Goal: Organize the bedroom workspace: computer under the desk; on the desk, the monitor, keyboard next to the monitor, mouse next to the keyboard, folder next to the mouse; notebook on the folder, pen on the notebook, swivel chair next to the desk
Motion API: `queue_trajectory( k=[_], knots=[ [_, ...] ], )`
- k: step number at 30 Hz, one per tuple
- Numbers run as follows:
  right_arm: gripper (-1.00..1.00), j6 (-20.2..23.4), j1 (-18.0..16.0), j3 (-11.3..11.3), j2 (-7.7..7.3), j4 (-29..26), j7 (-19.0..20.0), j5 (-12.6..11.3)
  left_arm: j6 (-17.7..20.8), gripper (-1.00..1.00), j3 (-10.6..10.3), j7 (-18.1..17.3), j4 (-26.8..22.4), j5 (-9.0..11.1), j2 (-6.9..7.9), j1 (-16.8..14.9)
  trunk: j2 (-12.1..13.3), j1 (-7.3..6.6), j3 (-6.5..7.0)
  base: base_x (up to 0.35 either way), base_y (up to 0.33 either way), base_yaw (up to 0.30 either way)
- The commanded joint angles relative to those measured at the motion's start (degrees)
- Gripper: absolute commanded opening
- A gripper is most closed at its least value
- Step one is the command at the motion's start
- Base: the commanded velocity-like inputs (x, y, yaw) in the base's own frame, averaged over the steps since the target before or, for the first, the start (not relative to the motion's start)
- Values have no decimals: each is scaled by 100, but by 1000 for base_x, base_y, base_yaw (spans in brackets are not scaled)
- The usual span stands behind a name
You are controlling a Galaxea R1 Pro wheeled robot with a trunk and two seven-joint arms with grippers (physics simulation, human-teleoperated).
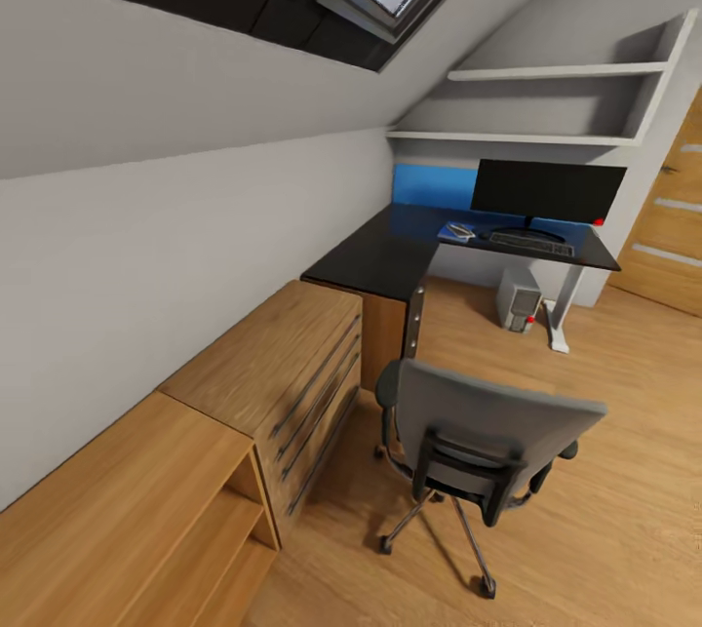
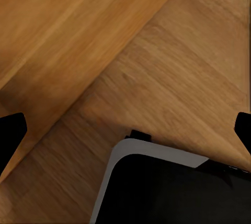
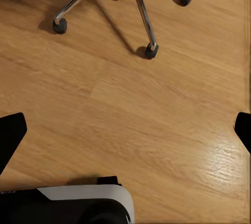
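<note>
Grey-backed swivel chair stands near, black L-shaped desk far; both grippers spread empty, so the approach likely comes next.

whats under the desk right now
Under the desk, by its white leg, a small grey computer tower stands on the wood floor. The space beneath the near wing is hidden by the drawer pedestal.
</note>
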Motion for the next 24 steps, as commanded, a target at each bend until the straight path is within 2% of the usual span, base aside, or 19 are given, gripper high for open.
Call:
queue_trajectory(
  k=[1,24],
  knots=[
    [100,-15,-8,47,1,12,-31,-18,-13,100,-49,59,-2,-9,1,-1,-5,1,-7,0,0,-254],
    [100,-15,-7,50,6,12,-31,-20,-12,100,-49,59,-2,-7,-6,-1,-5,1,-7,0,0,-254]
  ],
)
